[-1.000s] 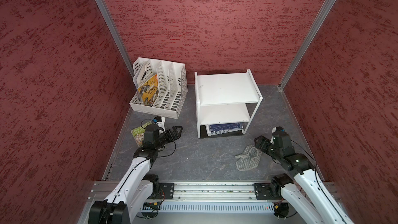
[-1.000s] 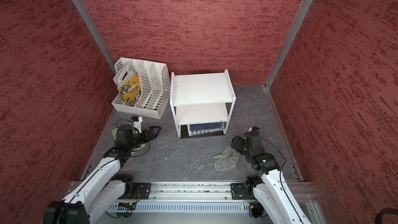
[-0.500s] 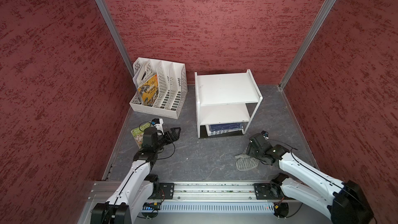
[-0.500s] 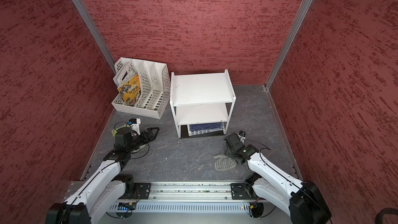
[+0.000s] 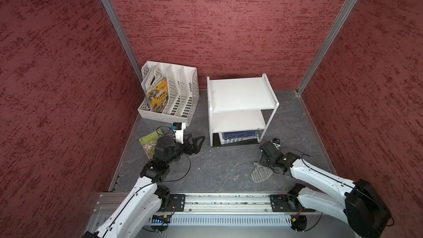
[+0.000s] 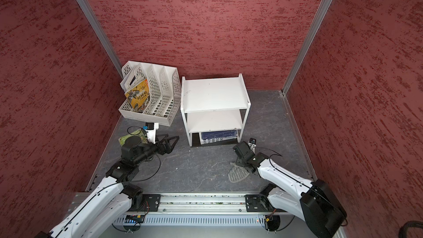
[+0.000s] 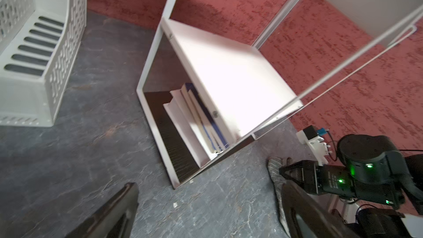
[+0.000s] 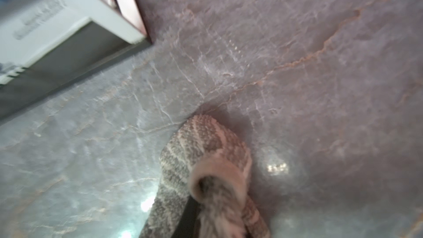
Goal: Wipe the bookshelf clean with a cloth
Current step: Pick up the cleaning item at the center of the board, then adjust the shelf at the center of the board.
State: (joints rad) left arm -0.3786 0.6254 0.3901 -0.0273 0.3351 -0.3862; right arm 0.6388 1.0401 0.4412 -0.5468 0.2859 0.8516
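Right jaws are pressed together on a fold of the cloth (image 5: 261,174), which lies on the tabletop (image 5: 217,168) near and right of the bookshelf (image 5: 240,95) at far centre, while left jaws stand spread wide, empty, left of the bookshelf.

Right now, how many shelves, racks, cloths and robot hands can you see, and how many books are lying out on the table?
bookshelf: 1
file rack: 1
cloth: 1
green book lying out on the table: 1
robot hands: 2, the left hand and the right hand
Total: 6
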